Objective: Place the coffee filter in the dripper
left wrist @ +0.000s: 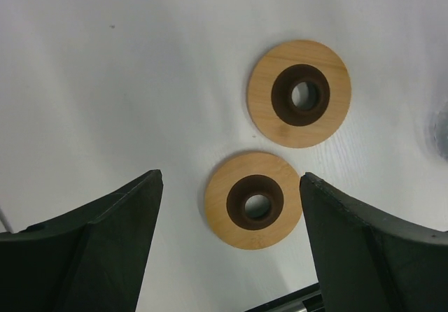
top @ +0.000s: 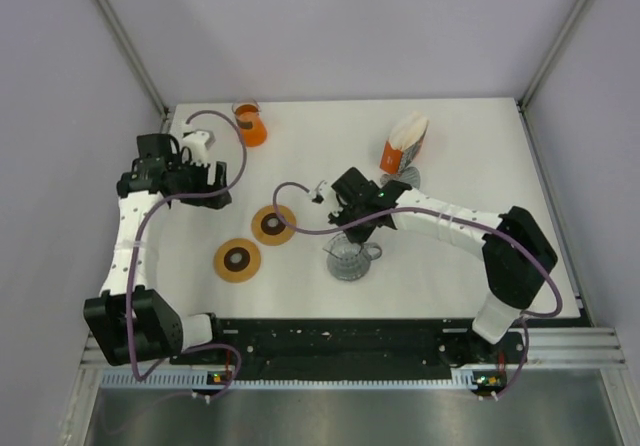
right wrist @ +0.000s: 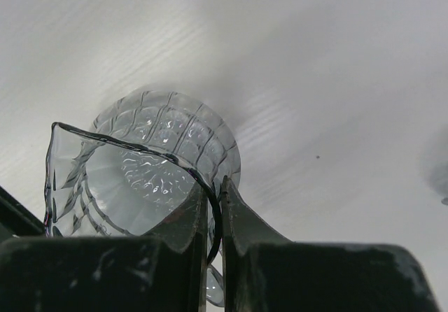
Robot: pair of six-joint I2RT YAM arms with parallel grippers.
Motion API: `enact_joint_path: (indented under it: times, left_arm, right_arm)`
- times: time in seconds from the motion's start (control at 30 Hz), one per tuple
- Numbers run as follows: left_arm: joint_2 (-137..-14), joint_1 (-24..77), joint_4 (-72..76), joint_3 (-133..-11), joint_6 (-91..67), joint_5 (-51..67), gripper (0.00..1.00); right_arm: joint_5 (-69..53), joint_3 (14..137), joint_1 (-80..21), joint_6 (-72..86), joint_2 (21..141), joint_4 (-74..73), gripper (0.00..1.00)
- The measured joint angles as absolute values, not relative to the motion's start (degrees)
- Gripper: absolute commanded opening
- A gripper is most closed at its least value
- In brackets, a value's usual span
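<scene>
This is a robotics lab test cell. A white worktop is boxed in by plain pale walls on aluminium framing. A cabled left arm and right arm are bolted to a black rail at its near edge.

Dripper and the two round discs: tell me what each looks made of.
The dripper: clear glass or hard plastic, glossy, ribbed, see-through. The discs: pale matte wood with visible grain, dark brown centres of unclear material.
</scene>
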State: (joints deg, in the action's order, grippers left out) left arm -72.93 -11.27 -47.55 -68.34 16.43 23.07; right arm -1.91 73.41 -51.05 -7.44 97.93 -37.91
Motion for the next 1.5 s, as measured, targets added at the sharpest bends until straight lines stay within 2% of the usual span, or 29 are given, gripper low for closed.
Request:
enact_joint_path:
  times: [0.07,0.3,0.37,0.43,0.57,0.63,0.73,0.83,1.17,1.33,1.37,1.4,1.43,1.47,1.5]
  left_arm:
    - [-73.63,-8.01,-47.55,-68.29,16.95,23.05,0.80]
    - [-80.36,5.50,-44.53,-66.30,18.94,19.49,0.69]
    - [-82.89,7.51,-42.98,-65.76,19.33,17.98,0.67]
    - [-85.41,8.27,-41.78,-65.71,19.46,16.64,0.66]
    - [-91.15,9.65,-40.01,-65.73,19.46,14.63,0.63]
    - [-93.62,10.81,-39.81,-65.87,19.44,13.98,0.58]
    - [-96.47,12.71,-39.79,-66.43,19.62,13.47,0.52]
    - [-98.52,14.00,-39.72,-67.05,19.68,12.19,0.40]
    - [-104.95,14.79,-40.66,-71.92,18.74,7.81,0.36]
    - [-105.56,16.16,-40.62,-72.25,18.85,4.95,0.39]
    - [-105.71,16.67,-40.64,-72.34,19.07,4.05,0.37]
    - [-105.95,17.06,-40.71,-72.44,19.25,3.25,0.28]
    - [-106.19,17.43,-40.88,-72.71,19.31,2.37,0.18]
    - [-106.59,17.85,-41.34,-73.19,19.46,1.65,0.00]
    - [-106.94,18.24,-41.60,-73.67,19.59,1.39,0.00]
  right_arm:
    - [-1.93,70.50,-48.42,-7.31,96.14,-36.36,0.01]
    - [-4.12,67.18,-44.21,-6.61,94.52,-30.79,0.20]
    - [-4.69,67.18,-44.01,-6.37,94.52,-29.63,0.26]
    - [-5.15,67.18,-44.01,-6.33,94.52,-28.71,0.37]
    - [-6.11,67.18,-44.01,-6.17,94.30,-28.18,0.48]
    - [-6.37,67.18,-44.01,-6.11,93.58,-28.18,0.52]
    - [-6.63,67.18,-44.01,-6.20,90.70,-28.21,0.55]
    - [-6.50,67.16,-44.01,-6.17,86.74,-28.16,0.57]
    - [-6.04,66.39,-44.01,-6.07,76.29,-27.66,0.58]
    - [-5.58,65.12,-44.01,-5.91,74.56,-27.73,0.58]
    - [-5.43,64.93,-44.01,-5.91,74.26,-27.81,0.58]
    - [-5.23,64.82,-44.01,-5.91,73.89,-27.99,0.59]
    - [-5.17,64.82,-44.01,-5.91,73.78,-27.99,0.59]
    - [-5.04,64.79,-44.01,-5.91,73.41,-27.99,0.59]
    - [-4.86,64.79,-44.01,-5.91,73.06,-27.99,0.59]
